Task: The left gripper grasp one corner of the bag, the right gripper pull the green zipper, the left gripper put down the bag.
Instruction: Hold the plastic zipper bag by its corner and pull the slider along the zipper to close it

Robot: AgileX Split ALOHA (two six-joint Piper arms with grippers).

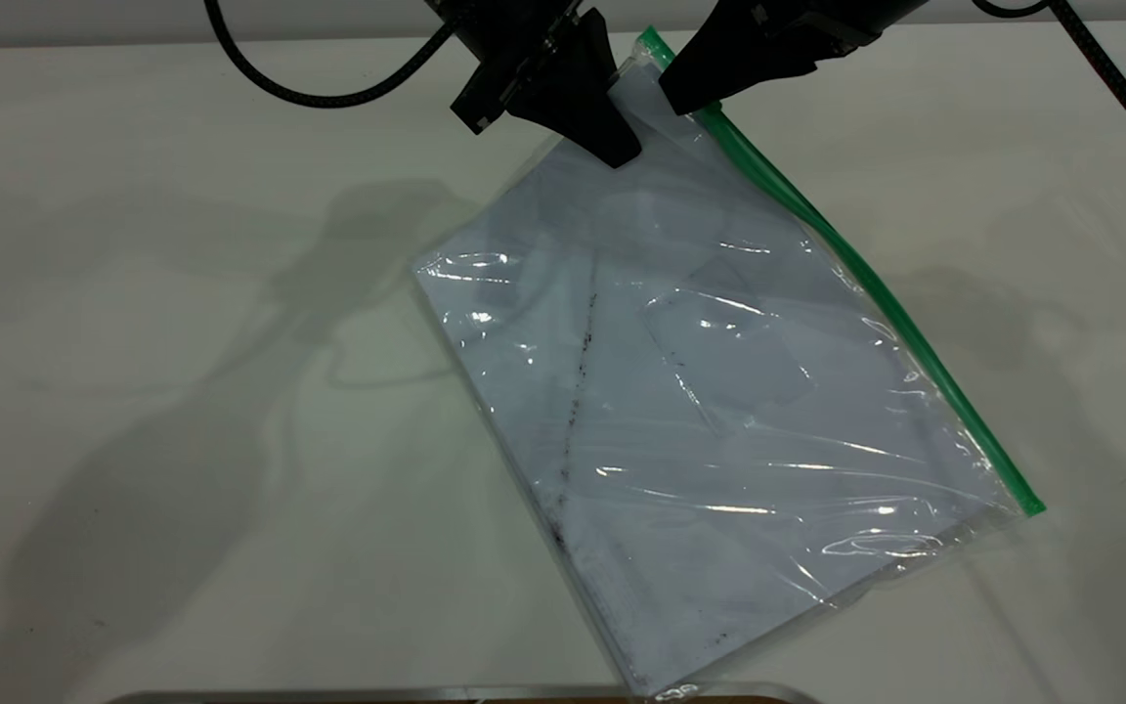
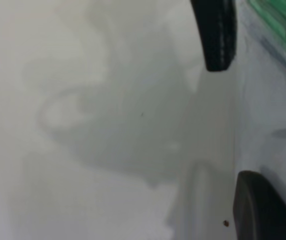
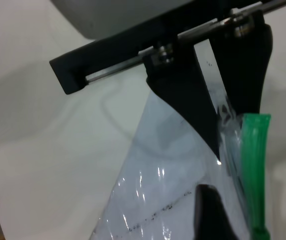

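Observation:
The bag (image 1: 719,391) lies slanted on the white table, showing white paper with a dark smudge line. The green zipper (image 1: 876,284) runs along its right long edge. My left gripper (image 1: 612,137) is at the bag's far corner, fingers nearly closed, with the corner's clear plastic between them. The left wrist view shows its fingers (image 2: 215,35) close together beside the bag (image 2: 268,115) and the zipper (image 2: 278,20). My right gripper (image 1: 685,98) hovers at the zipper's far end. It is open, with one finger (image 3: 213,215) over the bag (image 3: 168,165) beside the zipper (image 3: 255,160). The left gripper (image 3: 230,135) shows there too.
Black cables (image 1: 328,93) hang over the table's far side. A clear curved rim (image 1: 465,694) lies at the near edge, just below the bag's near corner. Bare table (image 1: 182,391) spreads to the bag's left and right.

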